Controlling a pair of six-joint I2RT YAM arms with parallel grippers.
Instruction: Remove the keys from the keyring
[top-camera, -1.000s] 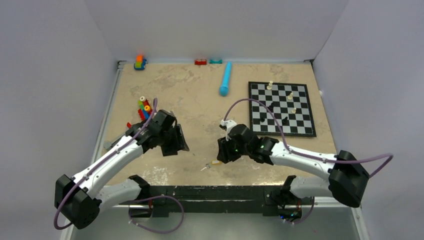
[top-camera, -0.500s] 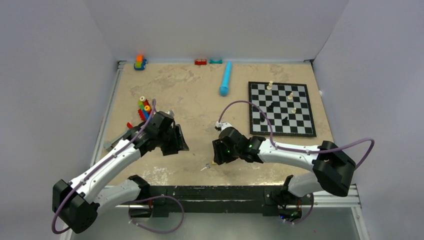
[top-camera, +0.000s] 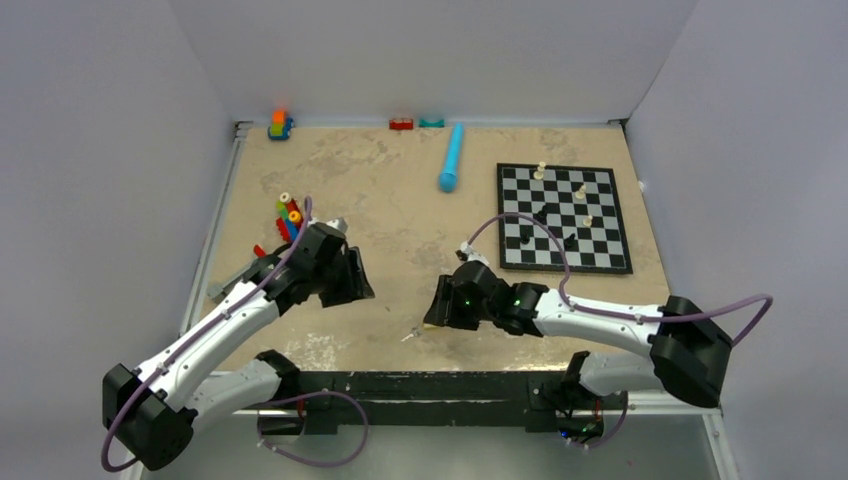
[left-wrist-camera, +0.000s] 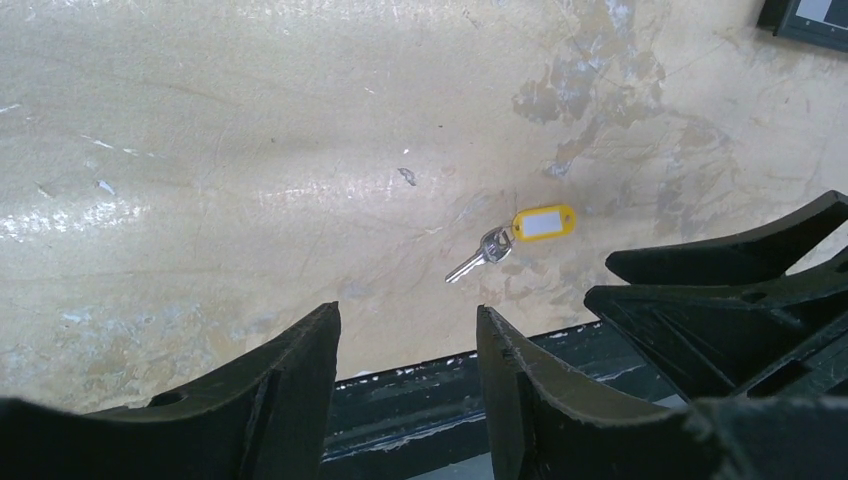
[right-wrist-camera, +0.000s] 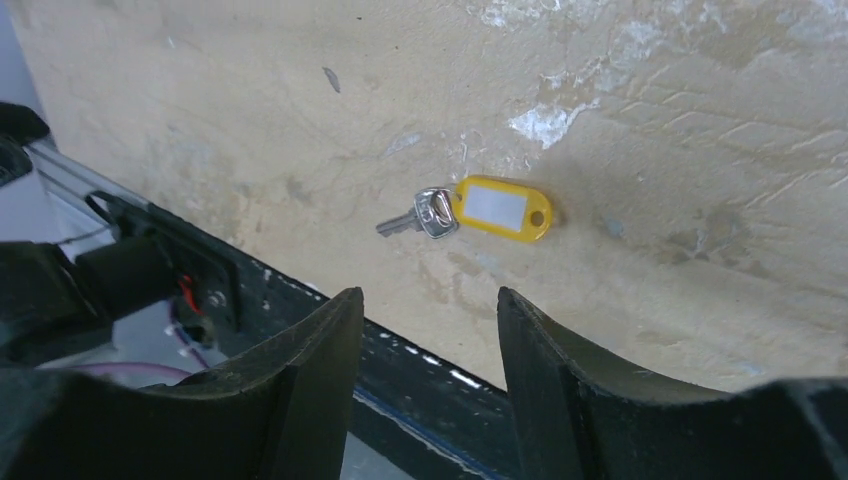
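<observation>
Lying by the tag (right-wrist-camera: 498, 210), the keys (right-wrist-camera: 415, 218) sat unremoved on the ring (right-wrist-camera: 437, 210), left gripper (left-wrist-camera: 407, 330) and right gripper (right-wrist-camera: 430, 310) gaping empty near it.

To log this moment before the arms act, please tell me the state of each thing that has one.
keys: on the keyring, lying flat on the table, ungripped.
yellow tag: attached to the keyring, lying flat.
left gripper: open, empty, above the table.
right gripper: open, empty, near the keys.
blue tube: lying on its side.

White arms (top-camera: 215, 330), black fingers (left-wrist-camera: 290, 400), purple cables (top-camera: 515, 217)
</observation>
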